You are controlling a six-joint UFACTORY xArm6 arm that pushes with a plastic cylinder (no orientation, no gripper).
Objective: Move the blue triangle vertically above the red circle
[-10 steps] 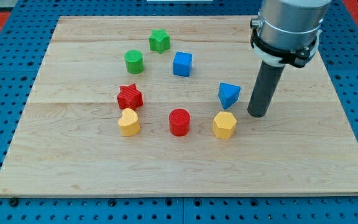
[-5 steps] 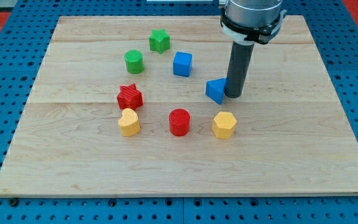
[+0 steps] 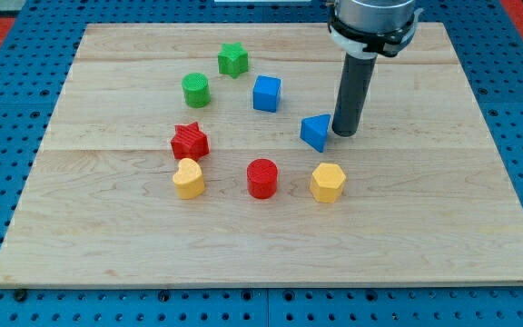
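The blue triangle lies on the wooden board, up and to the right of the red circle. My tip stands just to the right of the blue triangle, close to its right edge; whether they touch cannot be told. The dark rod rises from the tip to the arm's grey end at the view's top.
A blue cube sits above and left of the triangle. A green star and green circle are at upper left. A red star and yellow heart lie left of the red circle. A yellow hexagon lies right of it.
My tip came in from the right and pushed the blue triangle a little leftward; over the last half second the tip shifted slightly up and the triangle stayed put.
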